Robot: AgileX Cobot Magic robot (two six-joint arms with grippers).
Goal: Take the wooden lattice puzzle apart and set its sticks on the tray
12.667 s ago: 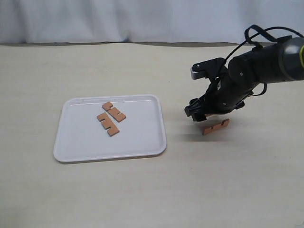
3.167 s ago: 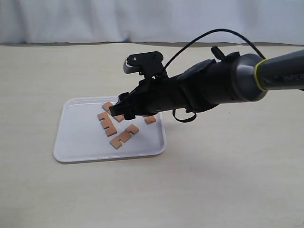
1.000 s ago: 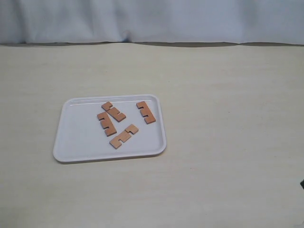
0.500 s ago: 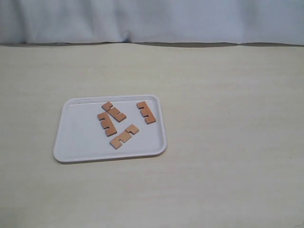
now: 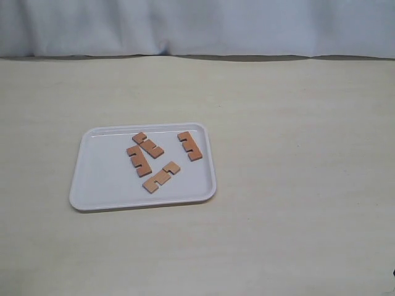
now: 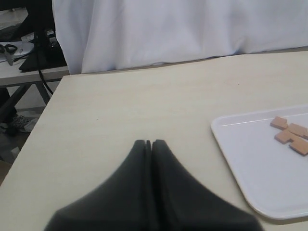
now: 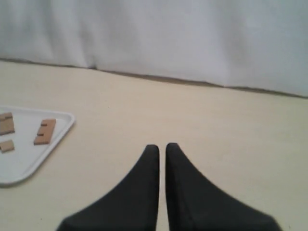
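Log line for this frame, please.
sticks: four, all on tray | left gripper: shut, empty | right gripper: shut, empty | task: looks complete

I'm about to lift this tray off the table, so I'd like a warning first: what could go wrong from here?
1. All four reddish-brown notched wooden sticks lie loose on the flat white rectangular plastic tray, whose rim is low. The rightmost stick sits near its right rim, so a tilt or bump might slide it off.
2. The two leftmost sticks lie very close together. Whether they touch is unclear, so a quick count could misread them as joined.
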